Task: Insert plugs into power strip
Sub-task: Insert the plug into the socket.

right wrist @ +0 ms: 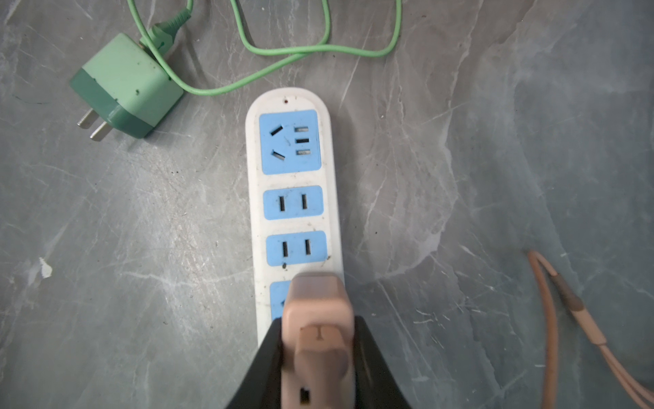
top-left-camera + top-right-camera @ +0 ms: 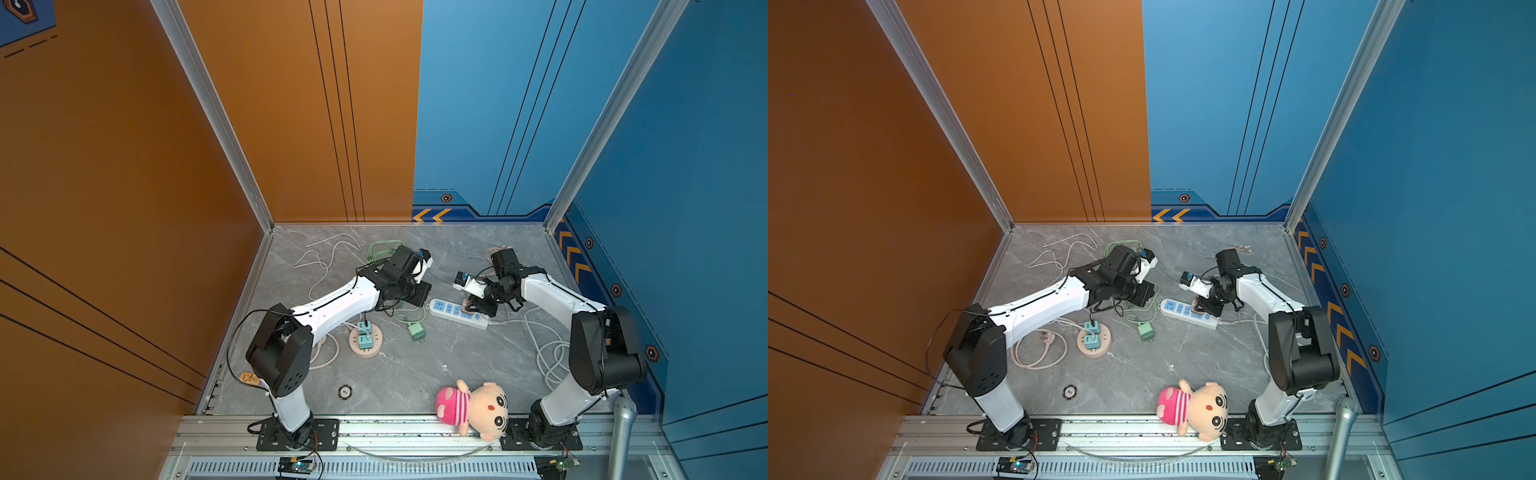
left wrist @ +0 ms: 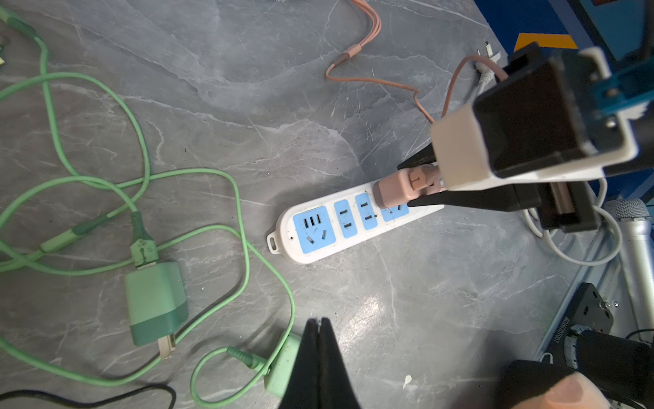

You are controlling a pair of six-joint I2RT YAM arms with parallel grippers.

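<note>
Two jaws of the right gripper (image 1: 318, 318) clamp the pink plug (image 1: 318, 301), which we see pressed on the power strip (image 1: 293, 212). Near its far end lies a mint plug (image 1: 124, 85), green cable (image 1: 283, 56) looping close. Our left gripper (image 3: 319, 324) hangs pinched closed, holding nothing.

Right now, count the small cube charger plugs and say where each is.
5. The pink plug held by the right gripper at the white strip; teal plugs both on the round beige socket; green plug lying loose; second green plug beside the left gripper.
</note>
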